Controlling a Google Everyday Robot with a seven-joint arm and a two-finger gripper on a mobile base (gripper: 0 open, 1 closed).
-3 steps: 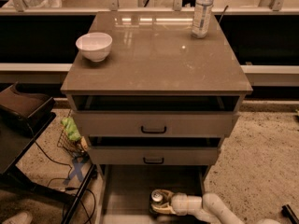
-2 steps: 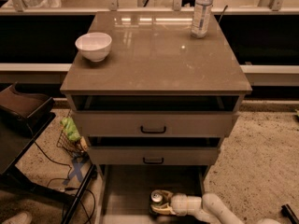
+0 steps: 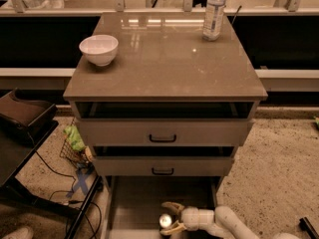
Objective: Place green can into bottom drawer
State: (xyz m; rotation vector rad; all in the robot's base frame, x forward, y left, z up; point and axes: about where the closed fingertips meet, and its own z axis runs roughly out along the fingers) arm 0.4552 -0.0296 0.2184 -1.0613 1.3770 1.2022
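The bottom drawer (image 3: 134, 208) of the grey cabinet is pulled out at the bottom of the camera view. The green can (image 3: 165, 220) stands upright on the drawer floor near the front, and only its silver top and a dark rim show. My gripper (image 3: 168, 218) reaches in from the lower right on a white arm. Its tan fingers (image 3: 172, 206) are spread on either side of the can, with a gap on the upper side. The gripper is open.
A white bowl (image 3: 98, 49) and a clear water bottle (image 3: 214, 13) stand on the cabinet top (image 3: 164, 63). The two upper drawers (image 3: 162, 133) are slightly ajar. A wire basket with green items (image 3: 75, 146) and cables lie on the floor at the left.
The can sits a little lower and further left than before. The fingers now stand wider apart around it.
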